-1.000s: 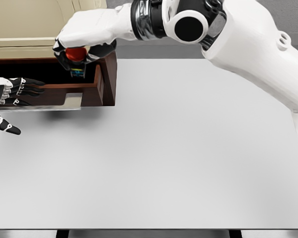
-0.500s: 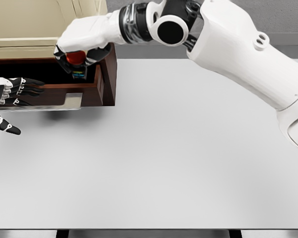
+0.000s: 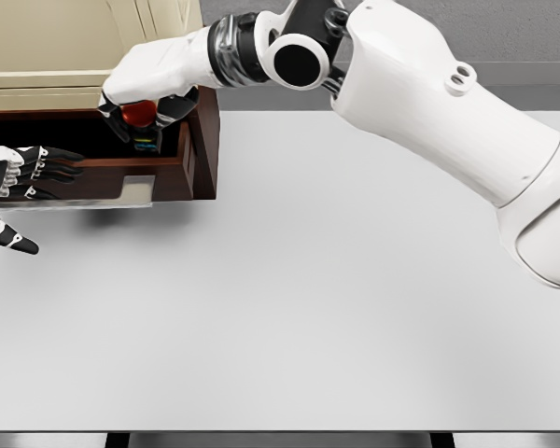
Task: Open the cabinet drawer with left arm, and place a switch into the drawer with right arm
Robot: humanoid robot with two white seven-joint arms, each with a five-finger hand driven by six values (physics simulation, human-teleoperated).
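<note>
- since 1 s ago the right arm has swung further left across the desk's far edge, and the right hand (image 3: 147, 103) has carried the switch (image 3: 142, 117) lower and deeper over the drawer (image 3: 182, 168).
- right hand is clenched around the switch, fingers wrapping its red top from above.
- left hand (image 3: 19, 177) sits at the desk's far left edge by the drawer front, fingers relaxed and gripping nothing.
- drawer already stands pulled out at the desk's far left corner under the cabinet (image 3: 75, 47), so opening looks done; placing is the step in hand.
- next move likely calls for lowering a bit more, then letting go inside the walls.
- switch: red dome cap, dark body with small coloured marks, held upright.
</note>
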